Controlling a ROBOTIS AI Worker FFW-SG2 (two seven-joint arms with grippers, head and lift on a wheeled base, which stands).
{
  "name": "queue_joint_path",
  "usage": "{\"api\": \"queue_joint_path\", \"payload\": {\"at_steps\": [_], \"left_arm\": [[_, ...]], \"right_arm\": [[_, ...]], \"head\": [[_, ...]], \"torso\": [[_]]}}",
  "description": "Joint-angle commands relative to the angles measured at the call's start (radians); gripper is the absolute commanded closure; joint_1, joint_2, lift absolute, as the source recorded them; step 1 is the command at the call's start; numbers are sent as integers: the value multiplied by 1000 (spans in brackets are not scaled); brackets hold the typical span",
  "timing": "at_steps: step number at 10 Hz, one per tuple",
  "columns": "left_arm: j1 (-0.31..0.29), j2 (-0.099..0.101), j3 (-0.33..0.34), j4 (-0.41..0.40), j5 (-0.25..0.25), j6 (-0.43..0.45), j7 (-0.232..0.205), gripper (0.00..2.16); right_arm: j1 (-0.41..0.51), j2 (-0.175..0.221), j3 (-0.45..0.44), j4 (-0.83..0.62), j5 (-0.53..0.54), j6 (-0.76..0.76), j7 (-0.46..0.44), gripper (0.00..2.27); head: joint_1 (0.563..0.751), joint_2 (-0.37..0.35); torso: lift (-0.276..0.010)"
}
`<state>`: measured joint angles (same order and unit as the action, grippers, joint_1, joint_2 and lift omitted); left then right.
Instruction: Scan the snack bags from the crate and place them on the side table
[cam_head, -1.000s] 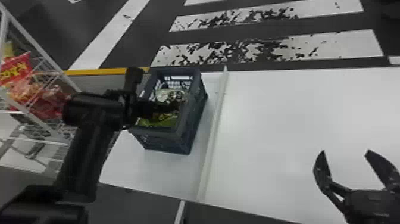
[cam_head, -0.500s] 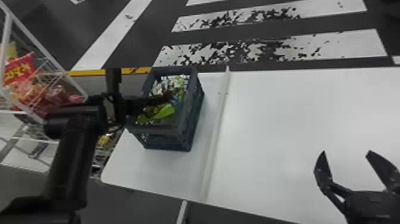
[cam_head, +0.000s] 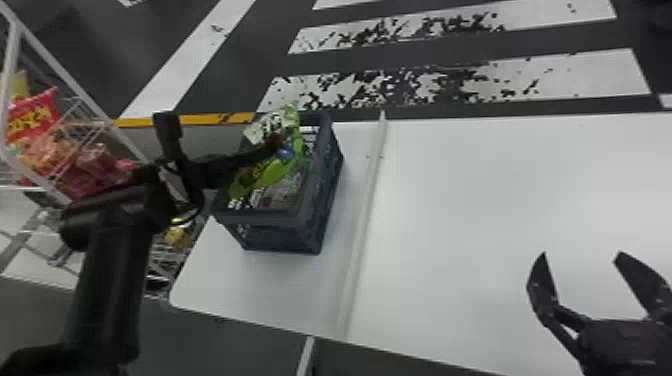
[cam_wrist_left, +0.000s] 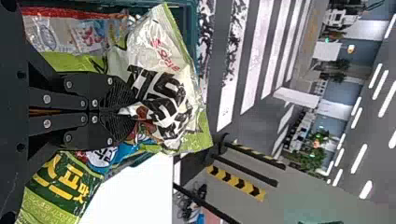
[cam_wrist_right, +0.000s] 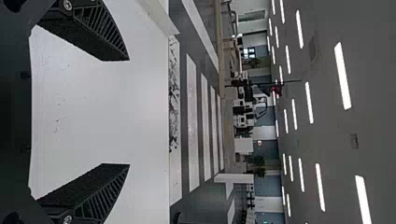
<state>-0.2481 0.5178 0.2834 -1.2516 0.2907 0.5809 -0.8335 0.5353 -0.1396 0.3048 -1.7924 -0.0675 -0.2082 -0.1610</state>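
My left gripper (cam_head: 272, 142) is over the dark blue crate (cam_head: 327, 200) in the head view, at a green and white snack bag (cam_head: 272, 172). In the left wrist view the left gripper (cam_wrist_left: 133, 112) is shut on the crumpled part of the white and green snack bag (cam_wrist_left: 163, 79). A dark green bag with yellow lettering (cam_wrist_left: 58, 189) and a bag with a red edge (cam_wrist_left: 77, 35) lie around it. My right gripper (cam_head: 582, 255) stands open above the white table (cam_head: 475, 200); in the right wrist view the right gripper (cam_wrist_right: 128, 112) has nothing between its fingers.
Left of the crate stands a white wire rack (cam_head: 60, 62) holding red snack bags (cam_head: 35, 117). A raised pale strip (cam_head: 362, 225) runs across the table just right of the crate.
The left gripper has risen with the white and green bag, which now stands higher over the crate's back edge. The right arm has kept still.
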Motion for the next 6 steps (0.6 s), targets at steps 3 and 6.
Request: {"api": "queue_joint_path", "payload": {"at_steps": [3,6], "left_arm": [[96,-28,86,-221,102,38,73,2135],[188,-108,97,-505,125,253,140,2135]], "right_arm": [[0,0,1,-1,2,2,0,66],[0,2,2,-1,3,2,-2,70]], "head": [[695,350],[695,348]], "torso": [[-81],[-81]]}}
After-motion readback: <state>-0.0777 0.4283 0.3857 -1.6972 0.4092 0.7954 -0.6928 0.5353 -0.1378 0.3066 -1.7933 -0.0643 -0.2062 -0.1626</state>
